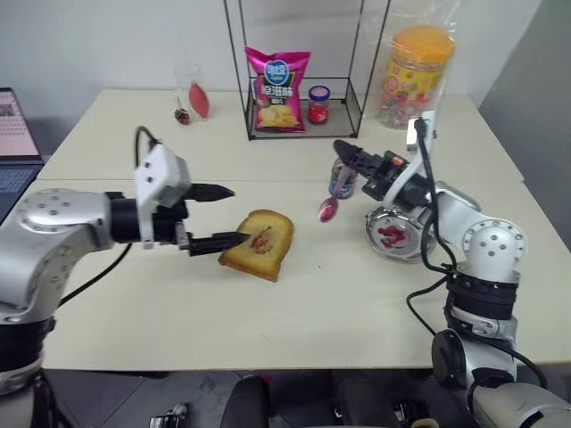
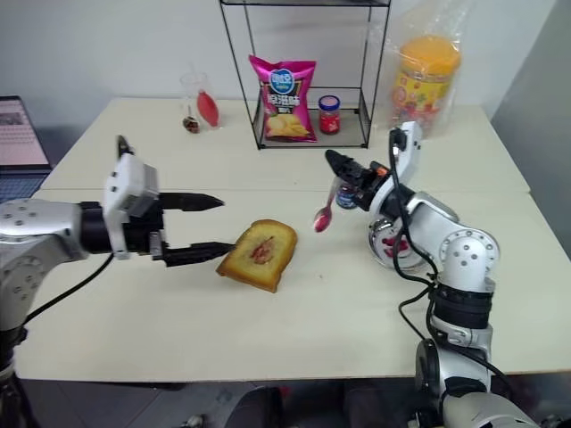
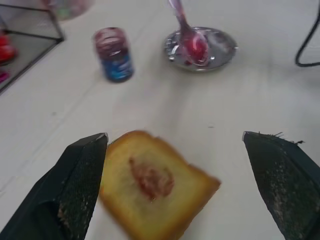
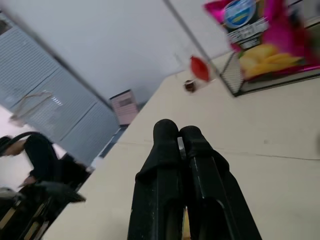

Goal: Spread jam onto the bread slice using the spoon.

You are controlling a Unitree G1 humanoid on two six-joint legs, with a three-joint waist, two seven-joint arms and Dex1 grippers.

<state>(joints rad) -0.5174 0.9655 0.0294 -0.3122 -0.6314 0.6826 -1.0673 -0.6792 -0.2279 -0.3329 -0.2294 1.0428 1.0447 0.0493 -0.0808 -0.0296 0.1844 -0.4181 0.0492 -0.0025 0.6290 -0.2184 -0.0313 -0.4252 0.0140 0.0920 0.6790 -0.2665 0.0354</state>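
Note:
The bread slice [image 1: 259,242] lies on the table's middle, golden brown, with a smear of jam [image 1: 261,239] on its top. My left gripper [image 1: 221,216] is open just left of the slice, its lower finger close to the crust. In the left wrist view the bread slice [image 3: 155,185] sits between the two fingers [image 3: 80,185]. My right gripper [image 1: 343,150] is raised to the right of the slice and shut on the spoon [image 1: 330,203], which hangs down with a jam-coated bowl. In the right wrist view a silver sliver shows between the shut fingers [image 4: 165,150].
A round steel dish [image 1: 412,250] with jam in it sits under my right arm. A small blue-labelled jar [image 1: 343,181] stands behind the spoon. At the back stand a wire rack [image 1: 299,125] with a chip bag and blue-capped jar, and a yellow-lidded tub [image 1: 415,71]. A laptop [image 1: 13,147] is far left.

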